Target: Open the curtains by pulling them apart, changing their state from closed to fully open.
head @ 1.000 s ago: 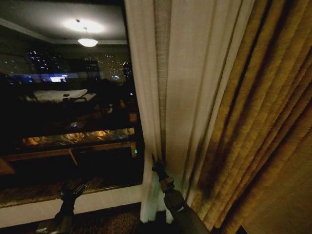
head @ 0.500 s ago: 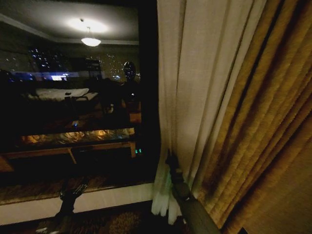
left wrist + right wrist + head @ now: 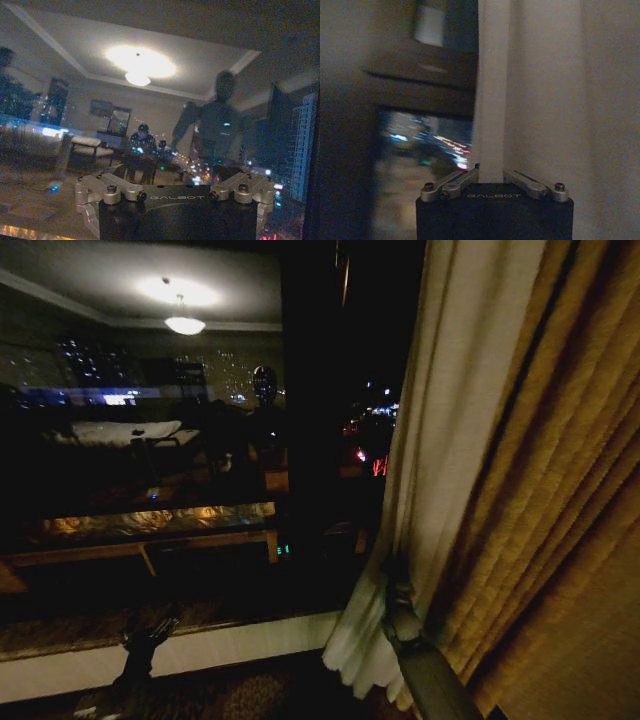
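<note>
One sheer cream panel of the curtains [image 3: 450,430] hangs right of the dark window, bunched against the golden-brown drape. My right gripper [image 3: 393,582] is low on the panel's left edge, shut on a fold of it. In the right wrist view the gripper [image 3: 490,172] pinches a narrow vertical strip of the curtain [image 3: 492,90], with more sheer fabric beside it. My left gripper [image 3: 150,632] hangs low at the left near the sill, open, pointing at the glass and apart from any fabric.
The thick golden-brown drape [image 3: 560,500] covers the right side. The night window [image 3: 200,470] reflects a ceiling lamp [image 3: 184,325] and room furniture. A pale sill [image 3: 230,645] runs along the bottom, with dark carpet below it.
My right gripper has dragged the curtain's edge well to the right, uncovering a wider strip of dark window. The left arm has stayed put.
</note>
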Available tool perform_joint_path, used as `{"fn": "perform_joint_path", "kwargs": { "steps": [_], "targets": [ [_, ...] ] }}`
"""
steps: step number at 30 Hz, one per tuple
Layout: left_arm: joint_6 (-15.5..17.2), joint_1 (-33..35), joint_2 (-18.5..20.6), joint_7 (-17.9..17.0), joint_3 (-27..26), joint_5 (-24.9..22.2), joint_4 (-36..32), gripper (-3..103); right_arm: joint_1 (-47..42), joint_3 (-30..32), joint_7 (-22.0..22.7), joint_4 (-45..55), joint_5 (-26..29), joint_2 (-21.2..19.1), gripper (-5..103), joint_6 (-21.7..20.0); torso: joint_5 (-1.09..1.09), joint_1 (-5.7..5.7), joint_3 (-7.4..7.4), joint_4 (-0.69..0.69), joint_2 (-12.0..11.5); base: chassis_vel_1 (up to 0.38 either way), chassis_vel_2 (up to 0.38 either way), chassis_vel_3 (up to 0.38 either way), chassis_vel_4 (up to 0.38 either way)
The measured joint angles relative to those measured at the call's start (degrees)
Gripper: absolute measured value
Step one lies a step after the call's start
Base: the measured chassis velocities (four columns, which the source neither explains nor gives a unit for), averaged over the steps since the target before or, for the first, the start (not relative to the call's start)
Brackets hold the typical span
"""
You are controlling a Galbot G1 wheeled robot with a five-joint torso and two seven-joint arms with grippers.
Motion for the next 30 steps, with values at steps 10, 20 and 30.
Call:
{"fn": "perform_joint_path", "kwargs": {
  "steps": [10,20,30],
  "targets": [
    [0.0,0.0,0.0,0.0,0.0,0.0,0.0,100,-9.4,-6.4,-6.7,14.5,5.6,-2.6,33,-3.7,-0.01,0.00,0.00,0.00,0.0,0.000,0.000,0.000,0.000],
    [0.0,0.0,0.0,0.0,0.0,0.0,0.0,100,-15.6,-2.7,-8.2,24.2,6.8,-6.2,71,-8.0,0.00,0.00,0.00,0.00,0.0,0.000,0.000,0.000,0.000],
    [0.0,0.0,0.0,0.0,0.0,0.0,0.0,100,-22.0,0.4,-12.3,29.1,4.0,-7.2,100,-8.6,-0.01,0.00,-0.01,0.00,0.0,0.000,0.000,0.000,0.000]
  ]
}}
